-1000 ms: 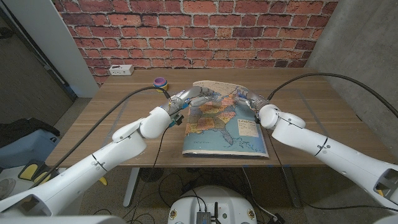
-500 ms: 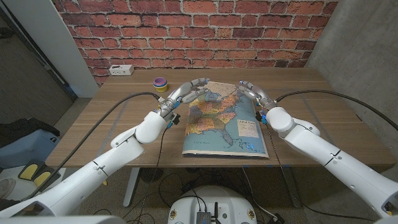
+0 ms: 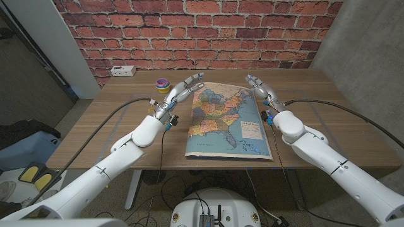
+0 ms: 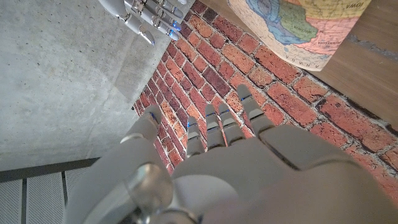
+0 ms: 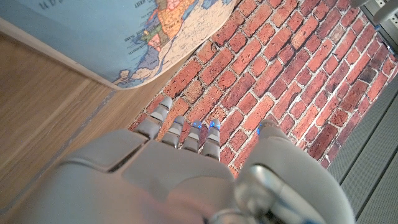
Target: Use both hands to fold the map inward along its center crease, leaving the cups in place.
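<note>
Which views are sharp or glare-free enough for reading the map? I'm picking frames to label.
Head view: even, soft light, no glare, map whole and sharp, though its print is too small to read. Left wrist view: left hand slightly soft up close, map corner crisp. Right wrist view: right hand blurred near the lens, map edge readable, no glare.

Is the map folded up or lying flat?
Lying flat. The colourful paper map rests on the wooden table with its printed side up, and both hands, left hand and right hand, hold nothing.
</note>
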